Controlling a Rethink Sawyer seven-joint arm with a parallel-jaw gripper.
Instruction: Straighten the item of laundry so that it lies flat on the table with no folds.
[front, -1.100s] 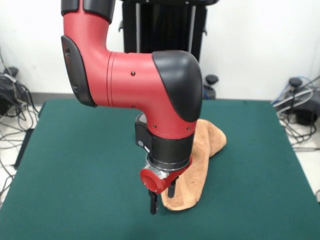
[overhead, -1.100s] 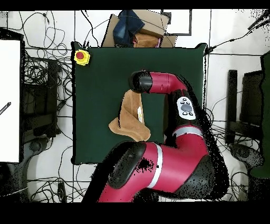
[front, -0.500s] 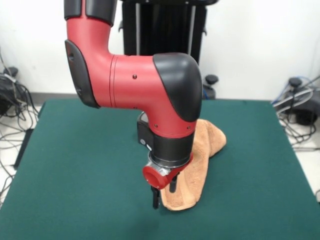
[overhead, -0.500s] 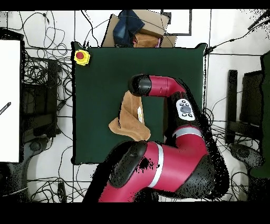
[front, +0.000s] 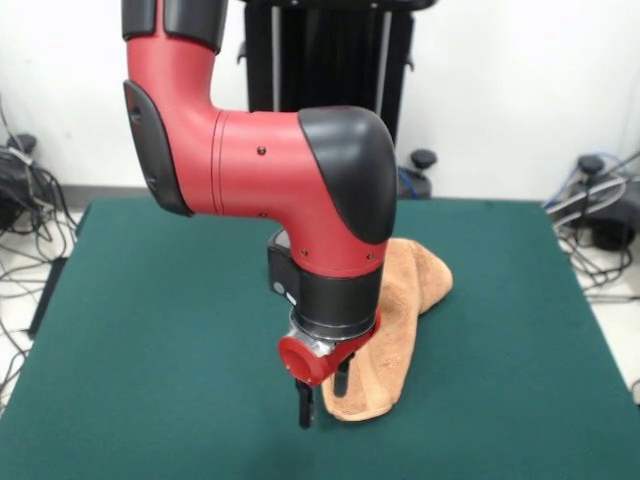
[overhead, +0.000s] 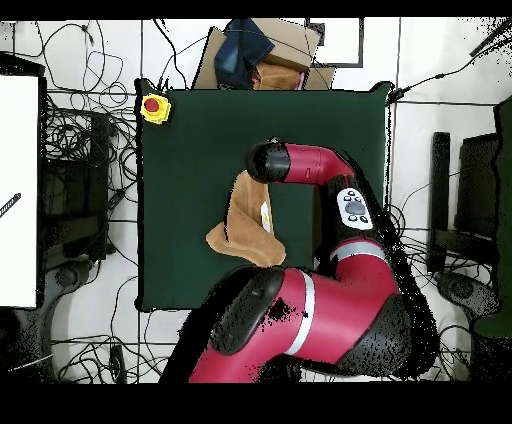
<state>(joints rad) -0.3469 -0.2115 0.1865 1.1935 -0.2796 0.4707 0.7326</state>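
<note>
A: Looking at the towel (front: 395, 325), how far along is it?

B: Barely begun. It lies bunched and folded over itself, right of middle on the table (front: 150, 330).

A: And the gripper (front: 321, 397)?

B: Low at the towel's near corner, fingers parted, gripping nothing that I can see. The whole spreading seems left to do.

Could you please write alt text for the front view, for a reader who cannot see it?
A red and black robot arm reaches down over a dark green table, its hand open beside the near end of a folded, bunched peach-orange towel. The towel lies in a long heap running away from the camera.
</note>
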